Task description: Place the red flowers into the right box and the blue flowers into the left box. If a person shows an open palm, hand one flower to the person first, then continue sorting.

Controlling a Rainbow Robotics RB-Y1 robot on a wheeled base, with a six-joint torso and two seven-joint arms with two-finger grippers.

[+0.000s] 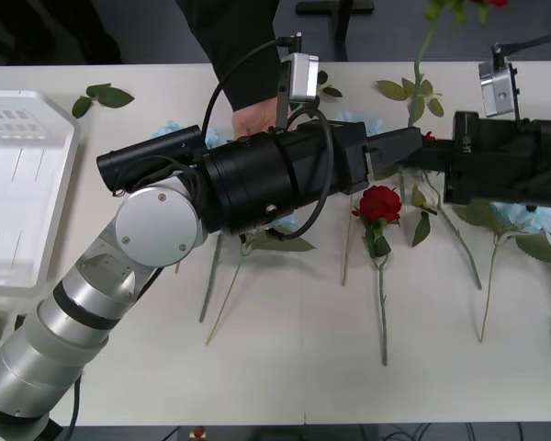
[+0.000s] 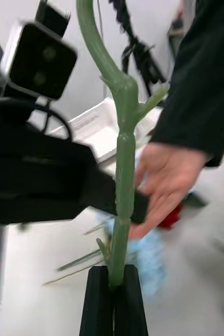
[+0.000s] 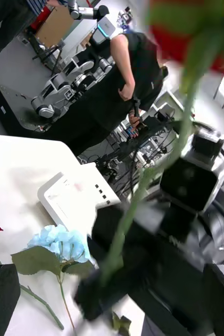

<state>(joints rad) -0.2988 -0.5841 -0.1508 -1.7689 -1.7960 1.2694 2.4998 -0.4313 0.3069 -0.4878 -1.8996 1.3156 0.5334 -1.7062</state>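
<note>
Handover in progress. Right gripper (image 2: 114, 294) clamped on a red rose stem (image 2: 123, 173), beside the person's open palm (image 2: 167, 184). Left gripper (image 3: 112, 294) spread wide, holding nothing. Left box (image 1: 23, 184) bare; red rose (image 1: 379, 204) unsorted on table (image 1: 294, 367).

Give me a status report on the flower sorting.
Done: nothing that can be seen; the left box holds no flowers in its visible part. In hand: the right gripper is shut on the upright stem of a red flower, with the person's open hand stretched over the table and the open left gripper close by. Left: that handover, then a red rose and blue flowers lying on the table.
</note>
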